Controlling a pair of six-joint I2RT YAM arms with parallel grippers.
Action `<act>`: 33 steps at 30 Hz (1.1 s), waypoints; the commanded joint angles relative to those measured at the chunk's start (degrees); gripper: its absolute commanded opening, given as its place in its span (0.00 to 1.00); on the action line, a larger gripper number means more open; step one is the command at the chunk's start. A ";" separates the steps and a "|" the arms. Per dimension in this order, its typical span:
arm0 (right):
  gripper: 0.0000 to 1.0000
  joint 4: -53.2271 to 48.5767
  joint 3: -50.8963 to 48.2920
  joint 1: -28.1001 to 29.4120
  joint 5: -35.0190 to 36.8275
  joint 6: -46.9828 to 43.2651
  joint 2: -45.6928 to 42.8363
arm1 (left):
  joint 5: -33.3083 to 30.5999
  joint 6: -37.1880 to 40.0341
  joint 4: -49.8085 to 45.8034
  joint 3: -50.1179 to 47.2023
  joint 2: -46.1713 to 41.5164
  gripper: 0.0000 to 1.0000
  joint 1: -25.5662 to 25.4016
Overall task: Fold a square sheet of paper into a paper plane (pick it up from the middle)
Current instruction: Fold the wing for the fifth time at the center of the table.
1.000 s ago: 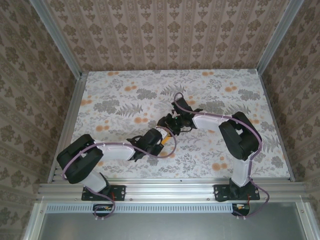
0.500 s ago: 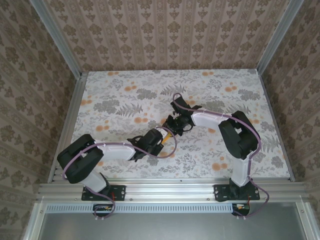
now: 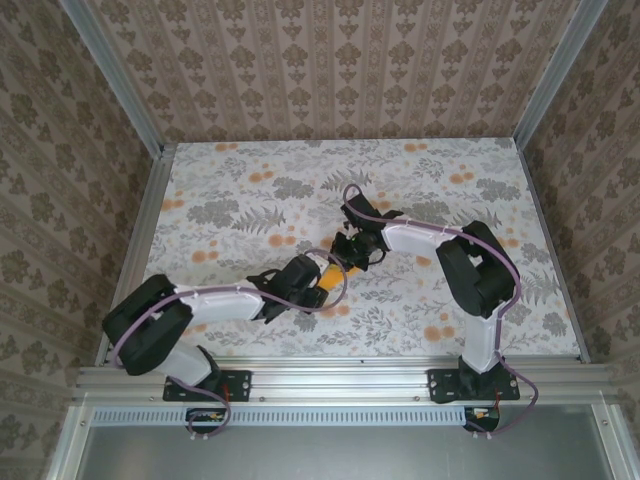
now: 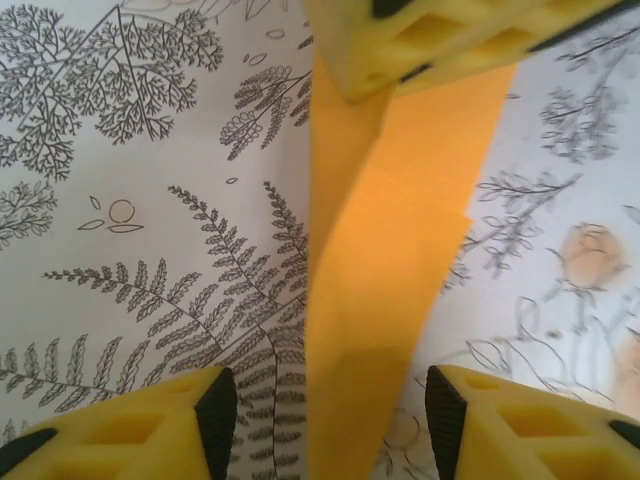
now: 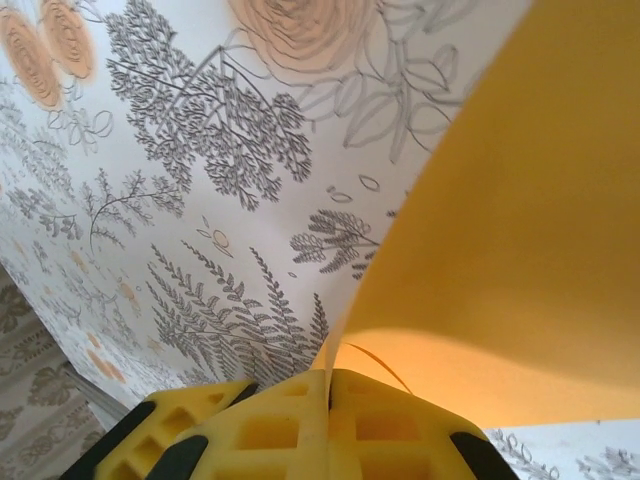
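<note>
Orange paper [image 4: 380,260], folded narrow, strung between two grippers at mid-table.
From above, the left gripper [image 3: 322,274] and right gripper [image 3: 343,254] meet tip to tip, with bare flowered table [image 3: 450,160] open on every side; at the left wrist, its fingers [image 4: 110,435] stand apart astride the strip, a gap showing along each edge, while the right claw pinches the far end; at the right wrist, the pads [image 5: 250,430] are pressed tight on the paper's edge, which curls up rightward.
</note>
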 commanded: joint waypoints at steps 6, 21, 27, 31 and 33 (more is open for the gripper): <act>0.03 4.48 -1.08 -2.03 -3.96 -13.34 2.55 | 18.12 -12.46 3.30 -6.42 -11.34 0.67 10.16; 0.07 15.18 -7.02 -5.09 -13.84 -17.94 2.99 | 32.54 -16.96 8.43 -6.09 -4.10 0.60 20.58; 0.08 17.67 -9.25 -6.14 -14.97 -17.50 2.83 | 34.16 -15.86 8.53 -4.63 -1.28 0.53 20.49; 0.08 20.50 -11.08 -6.84 -16.03 -16.60 2.87 | 33.49 -14.92 8.25 -3.41 -0.47 0.51 19.14; 0.08 21.22 -11.57 -7.06 -16.11 -16.08 2.92 | 30.52 -12.89 6.02 -2.21 -0.47 0.50 17.53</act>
